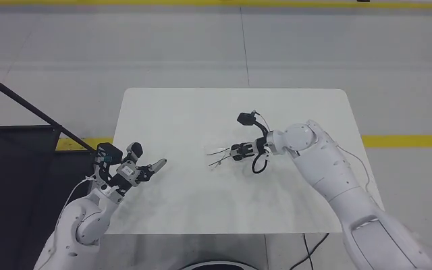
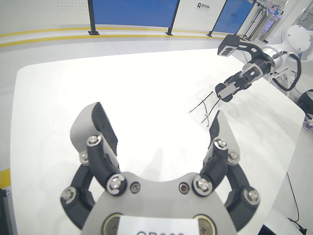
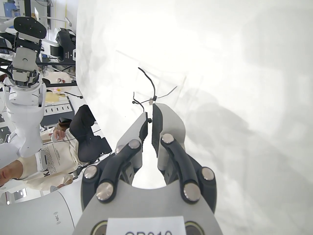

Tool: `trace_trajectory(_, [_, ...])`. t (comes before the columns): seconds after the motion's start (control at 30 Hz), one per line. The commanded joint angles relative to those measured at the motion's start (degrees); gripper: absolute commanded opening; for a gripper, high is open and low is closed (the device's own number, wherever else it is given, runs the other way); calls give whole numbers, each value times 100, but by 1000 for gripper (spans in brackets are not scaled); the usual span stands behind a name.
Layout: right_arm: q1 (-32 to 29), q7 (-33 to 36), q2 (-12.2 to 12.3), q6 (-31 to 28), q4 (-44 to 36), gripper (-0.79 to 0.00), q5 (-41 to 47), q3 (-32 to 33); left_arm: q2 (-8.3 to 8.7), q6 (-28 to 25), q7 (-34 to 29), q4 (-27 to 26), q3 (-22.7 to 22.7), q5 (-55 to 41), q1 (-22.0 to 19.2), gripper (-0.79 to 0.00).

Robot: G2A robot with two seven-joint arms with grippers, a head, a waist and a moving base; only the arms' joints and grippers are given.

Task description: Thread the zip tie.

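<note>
Your right gripper (image 3: 149, 113) sits at the edge of the clear sheet (image 3: 168, 79), fingers closing on a black zip tie (image 3: 139, 104), its tail poking out over the sheet. Another black tie (image 3: 152, 84) lies on that sheet, just beyond. Your left gripper (image 2: 158, 111) hangs well apart from the sheet, fingers spread wide, holding nothing.

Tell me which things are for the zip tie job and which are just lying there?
For the job: black tie, between the right gripper's closing fingers; left gripper, open.
Just lying there: second black tie, white tie, clear sheet.
</note>
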Motion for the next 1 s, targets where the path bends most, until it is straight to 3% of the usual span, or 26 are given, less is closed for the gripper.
trace_trajectory(0.0, [9,11,-10,-17,25,-785,15,-6,0,0,0,0,0,0,0,0])
trace_trajectory(0.27, [24,20,6,-255,107,-785,167,122,0,0,0,0,0,0,0,0])
trace_trajectory(0.57, [-351,211,317,-972,-291,-785,448,746,5,-182,-128,3,73,-182,-27,0])
trace_trajectory(0.7, [-680,508,498,-1450,-747,-785,701,1083,26,-571,-411,135,115,-614,-149,0])
trace_trajectory(0.97, [-1315,465,894,-1494,-2101,-785,1071,1166,121,-2027,-1108,632,252,-1618,-490,0])
